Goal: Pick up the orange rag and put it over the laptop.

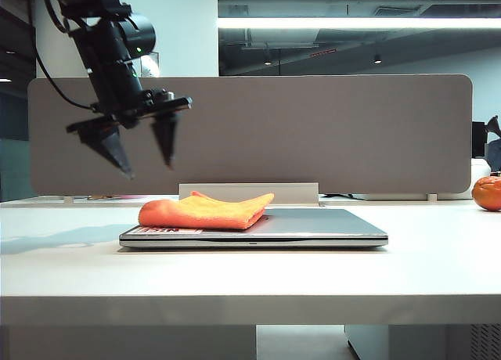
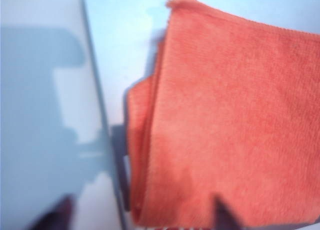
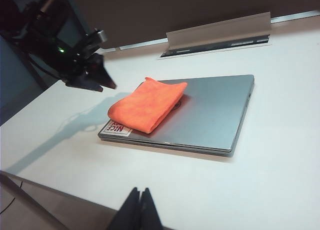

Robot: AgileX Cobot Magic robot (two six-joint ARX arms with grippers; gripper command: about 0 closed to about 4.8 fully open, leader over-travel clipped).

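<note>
The orange rag lies folded on the left part of the closed silver laptop, covering about a third of the lid. In the right wrist view the rag rests over the lid's near-left corner beside a white sticker with red print on the laptop. My left gripper hangs open in the air above and left of the rag, holding nothing. In the left wrist view the rag fills the right side of the frame below the spread fingertips. My right gripper is shut and empty, off the table's near edge.
A grey partition panel stands behind the white table. A round glossy orange ball sits at the far right. A cable tray lid stands open behind the laptop.
</note>
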